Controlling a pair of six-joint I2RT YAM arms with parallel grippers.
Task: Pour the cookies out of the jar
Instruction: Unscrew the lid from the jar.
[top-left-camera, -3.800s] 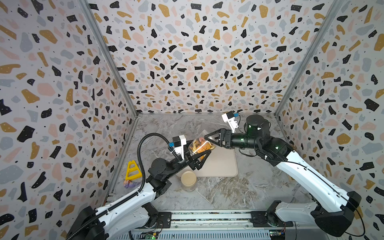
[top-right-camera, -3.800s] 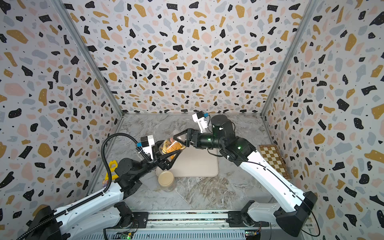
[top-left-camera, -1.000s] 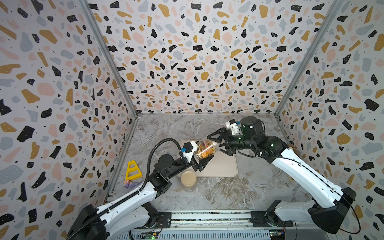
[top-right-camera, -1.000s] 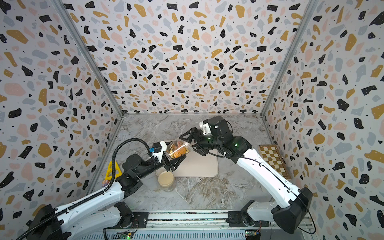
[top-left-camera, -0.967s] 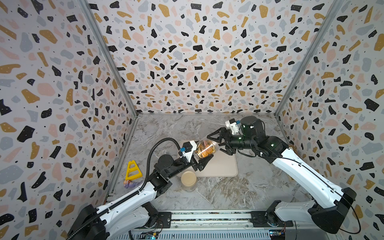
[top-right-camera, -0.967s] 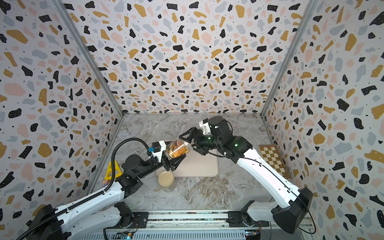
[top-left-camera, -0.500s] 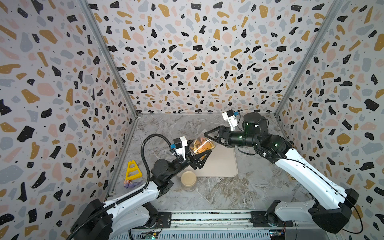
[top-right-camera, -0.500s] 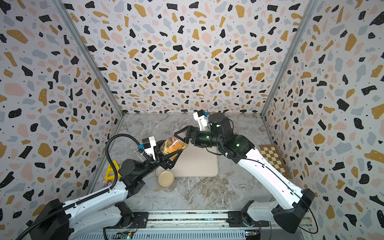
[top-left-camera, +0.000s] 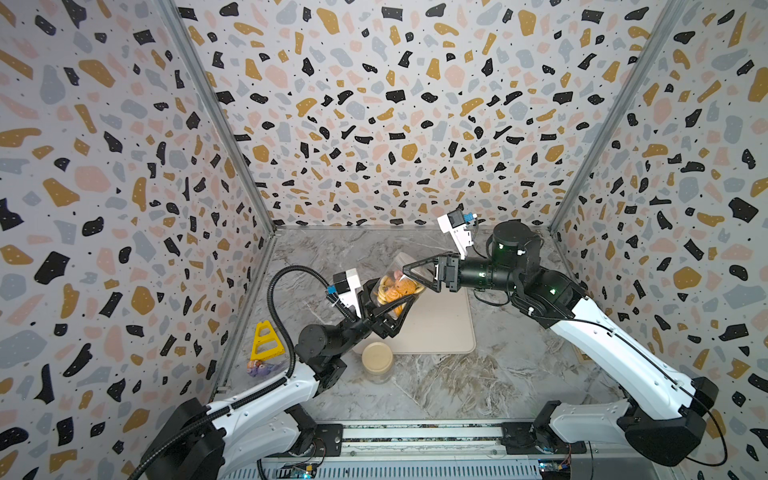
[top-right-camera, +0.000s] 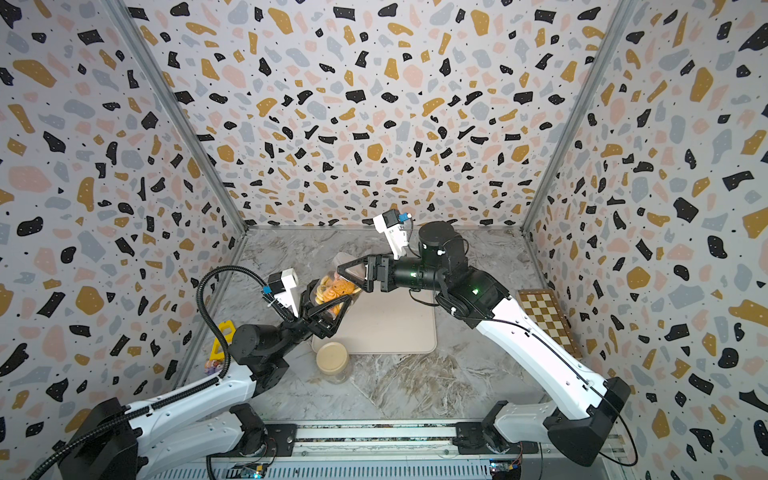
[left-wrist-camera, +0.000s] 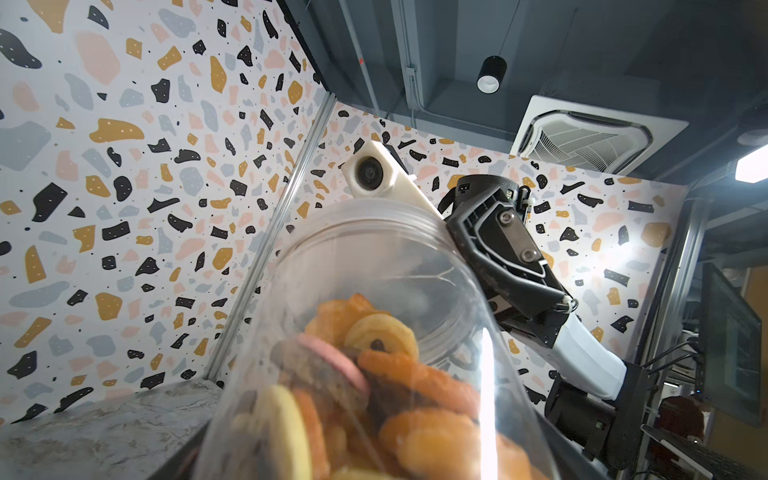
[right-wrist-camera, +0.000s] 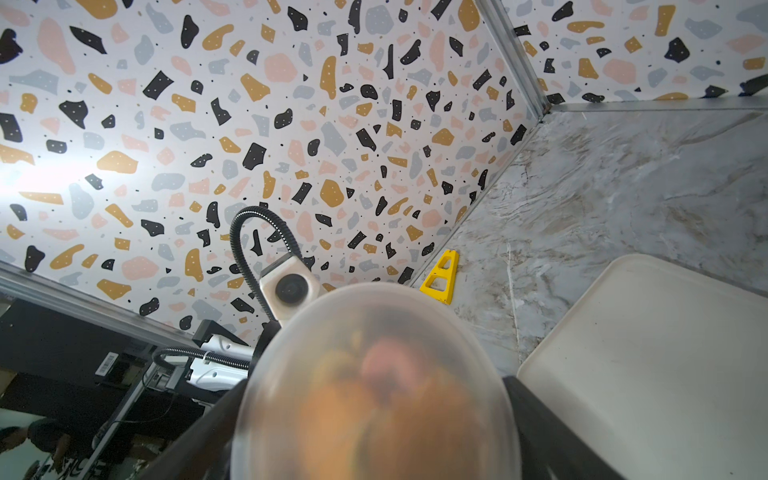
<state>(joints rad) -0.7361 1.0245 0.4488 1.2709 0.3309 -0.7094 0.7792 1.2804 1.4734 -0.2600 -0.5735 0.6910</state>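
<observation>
Jar (top-left-camera: 395, 286) is in the air above the far-left part of the tray (top-left-camera: 440, 328), clamped by its body in the left gripper (top-left-camera: 392, 302), jaws closed tight on it. Its long axis is tilted: base toward near-left, mouth up and toward far-right, pointing straight at the right gripper (top-left-camera: 409, 270). Cookies (left-wrist-camera: 374, 374) sit piled in the base end, none out.

The right gripper is at the mouth end, fingers on either side of a frosted cap (right-wrist-camera: 374, 374). It's squeezing the cap. It is the nearer arm to the mouth.

Judgement: the cap looks to be on. It has to come off along the axis, away to the far-right. Then the left arm tips the mouth down over the tray.
</observation>
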